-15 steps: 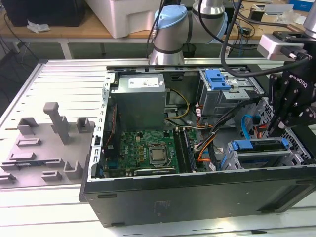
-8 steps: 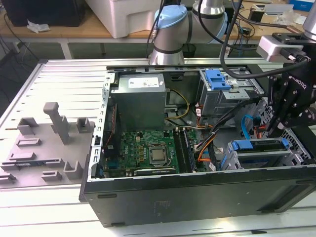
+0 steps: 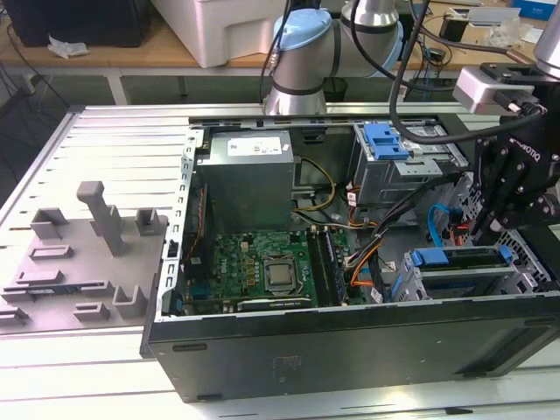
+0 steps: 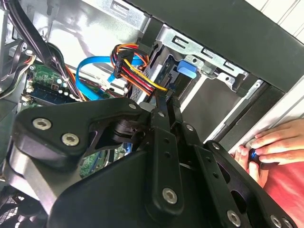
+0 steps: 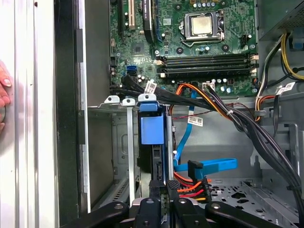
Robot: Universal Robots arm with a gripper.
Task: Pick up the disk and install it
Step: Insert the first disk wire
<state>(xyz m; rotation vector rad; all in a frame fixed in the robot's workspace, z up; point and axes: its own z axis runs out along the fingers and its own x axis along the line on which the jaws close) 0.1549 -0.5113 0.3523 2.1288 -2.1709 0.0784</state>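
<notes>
The gripper (image 5: 164,187) pinches the disk (image 5: 153,128) narrowly, standing it in its bay at the case's (image 3: 350,350) front corner (cables (image 5: 190,187) crowd close), so a tilt could jam it.

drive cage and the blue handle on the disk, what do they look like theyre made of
The drive cage looks like bare sheet metal: dull silver, thin folded tabs with punched holes. The blue handle on the disk looks like moulded plastic: even matte colour, rounded edges. Both judged by look only.
</notes>
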